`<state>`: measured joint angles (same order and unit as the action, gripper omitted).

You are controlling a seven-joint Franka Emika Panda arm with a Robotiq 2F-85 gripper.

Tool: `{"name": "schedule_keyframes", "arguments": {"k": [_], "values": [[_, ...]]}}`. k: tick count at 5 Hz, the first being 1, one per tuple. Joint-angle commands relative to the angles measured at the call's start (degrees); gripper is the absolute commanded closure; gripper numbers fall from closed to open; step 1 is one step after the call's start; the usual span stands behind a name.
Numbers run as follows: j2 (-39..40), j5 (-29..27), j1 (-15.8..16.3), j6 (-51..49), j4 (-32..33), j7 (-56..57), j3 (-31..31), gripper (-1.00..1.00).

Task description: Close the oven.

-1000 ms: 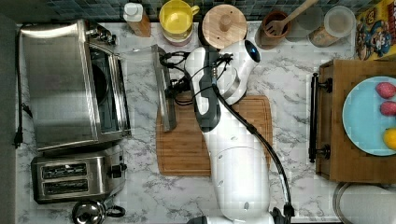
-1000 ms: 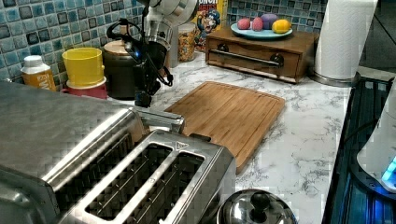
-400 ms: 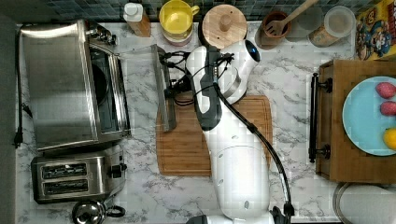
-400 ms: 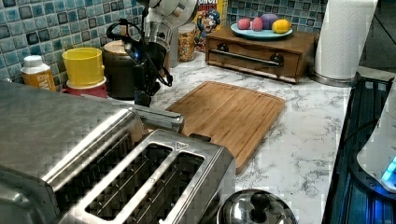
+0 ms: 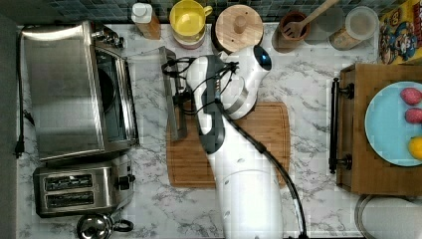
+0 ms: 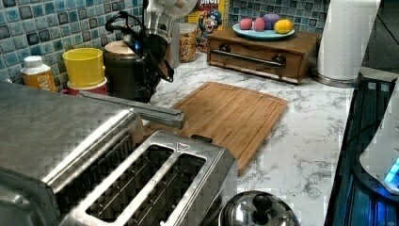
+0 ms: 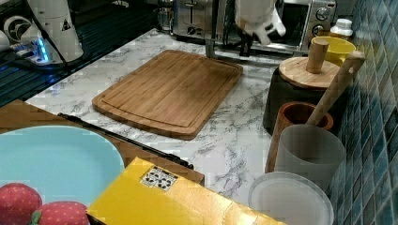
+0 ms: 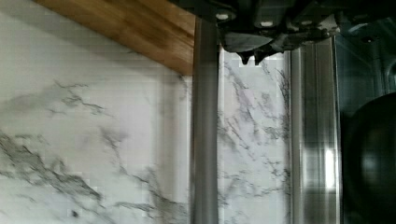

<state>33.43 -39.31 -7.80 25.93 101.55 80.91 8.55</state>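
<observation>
Arm (image 5: 234,164) hides pincer; oven (image 5: 74,89) handle (image 8: 204,140) cropped.

Steel oven (image 5: 64,89), white marble counter (image 5: 308,74), yellow cup (image 5: 187,20).

Item count: one oven (image 5: 79,94); one two-slot toaster (image 5: 79,191); one wooden cutting board (image 5: 259,144); one yellow cup (image 5: 188,20); one blue plate (image 5: 390,124) carrying four visible fruits; one cereal box (image 5: 400,30); one robot arm (image 5: 239,164).
</observation>
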Motion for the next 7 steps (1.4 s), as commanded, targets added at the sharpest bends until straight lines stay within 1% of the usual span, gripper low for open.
{"name": "schedule_keyframes", "arguments": {"k": [1, 2, 3, 4, 5, 6, 7], "values": [[-13.47, 10.09, 13.58, 2.98, 0.59, -8.59, 8.55, 1.00], [-13.92, 19.88, 17.52, 6.58, 1.85, -15.50, 8.34, 1.00], [-12.84, 36.32, 23.00, 9.58, 1.58, -31.09, 6.28, 1.00], [-13.60, 40.31, 22.27, 11.58, 2.39, -36.85, 6.54, 1.00], [-17.43, 46.67, 24.44, 15.09, 4.75, -45.21, 3.93, 1.00], [-23.14, 61.69, 29.07, 18.75, 8.30, -61.48, 0.87, 1.00], [-26.97, 56.27, 24.67, 20.01, 9.72, -57.88, 3.03, 1.00]]}}
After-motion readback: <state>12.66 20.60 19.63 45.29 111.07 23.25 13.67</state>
